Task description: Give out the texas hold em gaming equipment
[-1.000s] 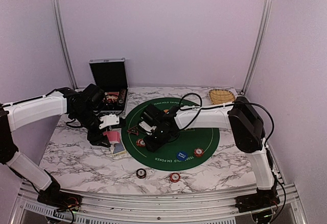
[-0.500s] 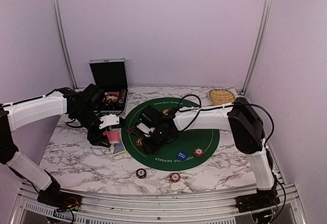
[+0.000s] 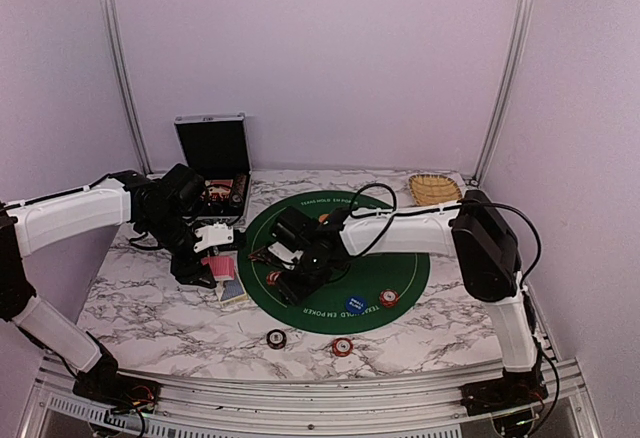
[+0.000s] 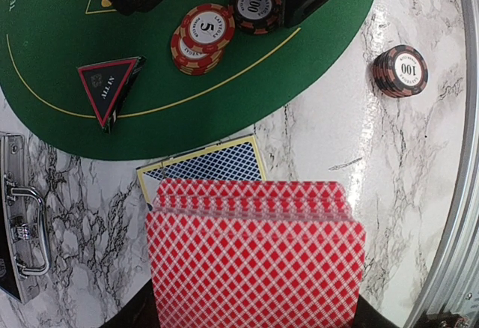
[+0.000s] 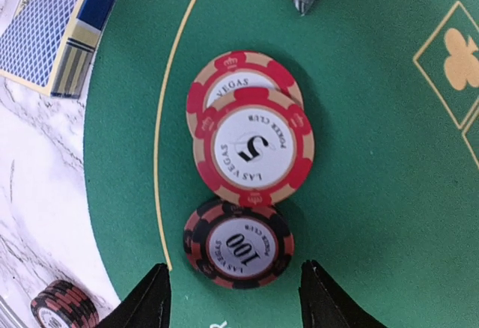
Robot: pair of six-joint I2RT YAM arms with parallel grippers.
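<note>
My left gripper point(image 3: 214, 262) is shut on a deck of red-backed playing cards point(image 4: 254, 257), held over the marble just left of the green mat point(image 3: 395, 253). Its fingers are hidden behind the deck. My right gripper point(image 5: 236, 298) is open and hangs low over the mat's left part. A black 100 chip point(image 5: 239, 243) lies flat just ahead of its fingertips point(image 5: 152, 300), touching a small stack of red 5 chips point(image 5: 253, 148). A dark triangular marker point(image 4: 108, 88) lies on the mat beyond them. A blue disc button point(image 3: 356, 304) and red chips point(image 3: 389, 298) sit at the mat's near right.
A blue-backed card box point(image 4: 209, 165) lies on the marble under the held deck. A stack of black 100 chips point(image 4: 400, 70) and a red chip stack point(image 3: 342, 346) stand near the front edge. The open black case point(image 3: 212, 148) is at the back left, the wicker basket point(image 3: 434, 189) at the back right.
My right gripper has barely moved and its jaws have spread apart, with the black 100 chip resting on the mat. The left arm and its deck have not moved.
</note>
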